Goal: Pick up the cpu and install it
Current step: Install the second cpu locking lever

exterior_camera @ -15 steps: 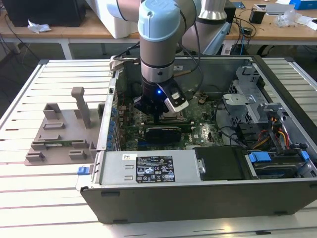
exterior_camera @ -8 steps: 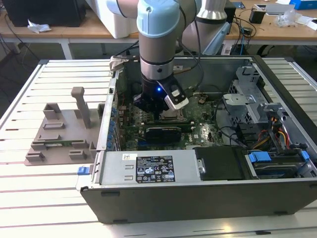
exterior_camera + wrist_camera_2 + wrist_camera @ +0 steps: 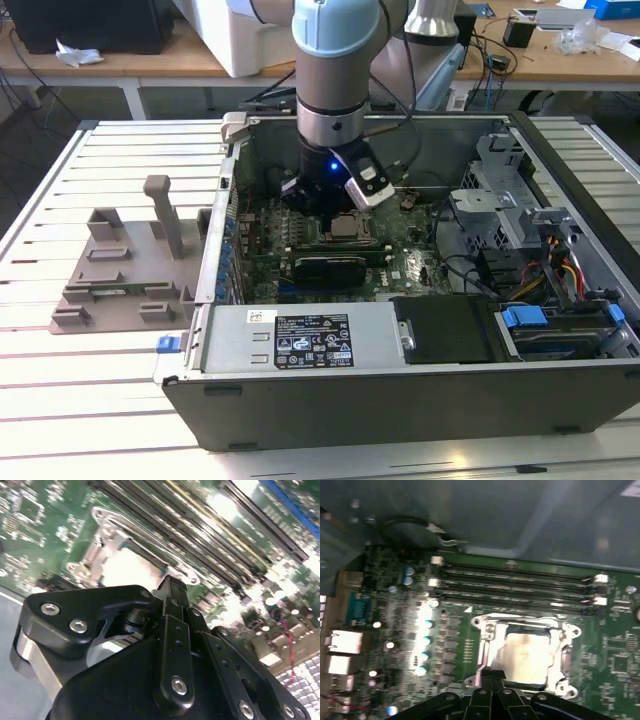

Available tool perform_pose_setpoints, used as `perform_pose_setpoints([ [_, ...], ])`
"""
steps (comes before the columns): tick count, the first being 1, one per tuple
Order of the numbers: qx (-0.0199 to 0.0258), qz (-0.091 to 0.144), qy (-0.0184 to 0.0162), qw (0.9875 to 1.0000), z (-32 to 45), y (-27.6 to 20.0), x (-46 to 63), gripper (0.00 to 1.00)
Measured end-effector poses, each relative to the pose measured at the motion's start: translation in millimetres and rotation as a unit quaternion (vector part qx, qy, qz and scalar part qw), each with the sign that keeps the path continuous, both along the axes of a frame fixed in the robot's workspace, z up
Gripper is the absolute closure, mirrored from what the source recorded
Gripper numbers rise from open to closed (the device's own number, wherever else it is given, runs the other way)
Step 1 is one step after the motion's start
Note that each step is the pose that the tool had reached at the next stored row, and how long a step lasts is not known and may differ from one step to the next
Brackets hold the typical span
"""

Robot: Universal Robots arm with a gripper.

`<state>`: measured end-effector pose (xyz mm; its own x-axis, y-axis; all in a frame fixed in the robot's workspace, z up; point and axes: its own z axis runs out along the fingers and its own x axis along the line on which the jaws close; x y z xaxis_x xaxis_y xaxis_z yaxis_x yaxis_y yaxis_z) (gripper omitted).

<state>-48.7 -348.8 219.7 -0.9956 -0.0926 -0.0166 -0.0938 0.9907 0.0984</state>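
One cpu [image 3: 527,655] sits flat inside the metal socket frame [image 3: 485,645] on the green motherboard [image 3: 610,650], its silver top plate catching the light in the first wrist view; in the exterior view the same cpu [image 3: 347,226] lies just under the arm's tool. The gripper [image 3: 492,677] hovers right at the socket's edge, its black fingers [image 3: 485,672] pressed together at the tips with nothing pinched between them; the second wrist view shows the gripper [image 3: 171,587] just beside the bright cpu [image 3: 132,570], fingertips drawn to one narrow point. Beyond the socket run four memory slots [image 3: 520,582] side by side. One long black expansion card [image 3: 330,266] lies just in front of the cpu in the exterior view. Around it all stands one open computer case [image 3: 400,400] on the slatted table [image 3: 100,400], and one grey holder block [image 3: 125,275] with upright posts rests on the exterior view's left, well apart from the gripper.
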Motion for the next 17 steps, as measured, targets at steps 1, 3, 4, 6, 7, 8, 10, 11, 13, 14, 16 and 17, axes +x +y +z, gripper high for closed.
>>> perform_pose_setpoints([
  [1,-0.0021,0.0,0.0006,1.0,0.0,2.6,7.2,0.89],
  [3,-0.0114,0.0,0.0014,0.9999,0.0,9.7,18.1,0.89],
  [4,-0.0153,0.0,0.0017,0.9999,0.0,12.3,21.1,0.89],
  [6,-0.0235,0.0,0.0021,0.9997,0.0,18.3,25.9,0.89],
  [7,-0.0276,0.0,0.002,0.9996,0.0,20.9,27.0,0.89],
  [8,-0.0331,0.0,0.002,0.9994,0.3,22.1,27.2,0.89],
  [10,-0.0358,0.0,0.0021,0.9994,1.5,23.7,27.2,0.89],
  [11,-0.036,0.0,0.0021,0.9993,3.3,24.4,27.3,0.89],
  [13,-0.0359,0.0,0.002,0.9994,9.3,24.8,27.3,0.89],
  [14,-0.036,0.0,0.002,0.9994,11.7,24.8,27.3,0.89],
  [16,-0.036,0.0,0.002,0.9994,20.0,24.9,27.3,0.89],
  [17,-0.0359,0.0,0.002,0.9994,23.0,25.1,27.3,0.89],
])
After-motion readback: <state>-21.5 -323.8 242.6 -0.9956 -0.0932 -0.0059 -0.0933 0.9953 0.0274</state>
